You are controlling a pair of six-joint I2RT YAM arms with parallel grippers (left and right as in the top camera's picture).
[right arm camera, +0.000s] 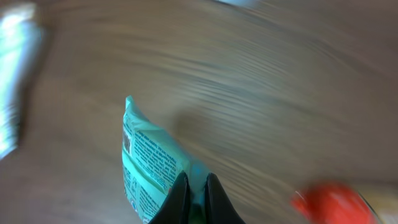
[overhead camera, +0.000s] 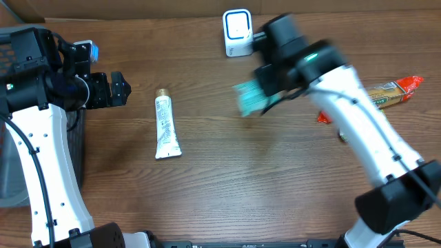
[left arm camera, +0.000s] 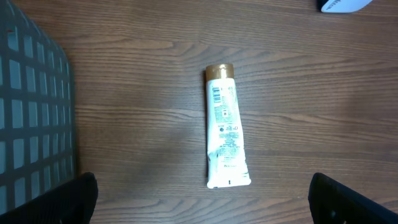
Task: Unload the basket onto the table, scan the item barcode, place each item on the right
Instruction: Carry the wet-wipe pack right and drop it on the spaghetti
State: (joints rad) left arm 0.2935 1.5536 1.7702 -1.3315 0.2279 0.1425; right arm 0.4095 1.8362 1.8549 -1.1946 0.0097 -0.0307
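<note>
Since a barcode has to face the reader, the teal packet (overhead camera: 253,96) is pinched by one edge in the closed right gripper (right arm camera: 198,188) and held off the table, near the white scanner (overhead camera: 238,32), at its six o'clock. No barcode shows on the packet's visible face. At nine o'clock of the packet a gold-capped tube (left arm camera: 225,127) is laid flat, label up, probably queued. The left gripper (overhead camera: 118,88) is spread wide and empty, parked beside the basket (left arm camera: 31,124). An orange-red pack (overhead camera: 393,93) is left at three o'clock.

Even light; motion blur smears the teal packet (right arm camera: 149,163).
</note>
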